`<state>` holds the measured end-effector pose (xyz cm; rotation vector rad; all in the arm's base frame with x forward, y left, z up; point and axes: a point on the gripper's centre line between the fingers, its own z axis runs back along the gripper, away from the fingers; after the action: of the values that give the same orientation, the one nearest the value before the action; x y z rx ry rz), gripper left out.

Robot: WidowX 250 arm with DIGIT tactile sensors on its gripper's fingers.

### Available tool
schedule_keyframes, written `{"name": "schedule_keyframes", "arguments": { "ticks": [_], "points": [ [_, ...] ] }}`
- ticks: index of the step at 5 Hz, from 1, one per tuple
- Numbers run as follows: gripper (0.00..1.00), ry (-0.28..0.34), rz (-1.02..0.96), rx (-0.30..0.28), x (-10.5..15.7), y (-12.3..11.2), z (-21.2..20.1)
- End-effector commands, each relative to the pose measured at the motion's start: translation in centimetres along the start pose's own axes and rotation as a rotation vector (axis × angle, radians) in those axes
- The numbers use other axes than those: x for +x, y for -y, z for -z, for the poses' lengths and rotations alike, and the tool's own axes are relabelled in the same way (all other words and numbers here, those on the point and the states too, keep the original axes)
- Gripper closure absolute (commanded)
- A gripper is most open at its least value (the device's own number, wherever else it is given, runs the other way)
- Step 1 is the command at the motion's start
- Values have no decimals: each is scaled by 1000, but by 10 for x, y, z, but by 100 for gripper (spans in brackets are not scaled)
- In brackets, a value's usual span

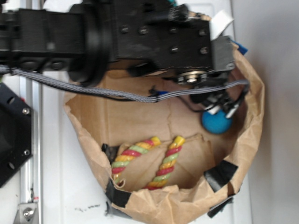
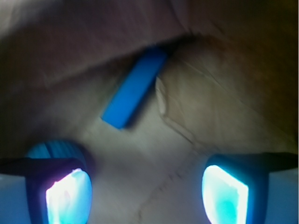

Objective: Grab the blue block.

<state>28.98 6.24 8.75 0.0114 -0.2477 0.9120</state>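
In the wrist view the blue block (image 2: 135,87) lies slanted on the brown paper floor, and its upper end reaches into a dark fold of paper. It sits well ahead of my gripper (image 2: 147,196), which is open, with only bare paper between the two glowing pads (image 2: 69,196). A round teal-blue ball (image 2: 53,149) rests just behind the left finger. In the exterior view the gripper (image 1: 222,111) hangs low inside the paper bag (image 1: 254,116), right above the ball (image 1: 217,122). The arm and cables hide most of the block there.
A red, yellow and green twisted rope toy (image 1: 140,161) lies in the near part of the bag. Black tape pieces (image 1: 219,173) hold the crumpled bag rim. The bag's walls rise close around the gripper on the right.
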Motion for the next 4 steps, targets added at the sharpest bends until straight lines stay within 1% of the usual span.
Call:
{"name": "schedule_keyframes", "arguments": {
  "ticks": [1, 2, 3, 4],
  "points": [
    [0, 58, 12, -13, -2, -9, -5],
    [0, 56, -25, 11, 2, -8, 5],
    [0, 55, -63, 28, 15, -5, 8],
    [0, 62, -103, 16, 26, -1, 4]
  ]
}}
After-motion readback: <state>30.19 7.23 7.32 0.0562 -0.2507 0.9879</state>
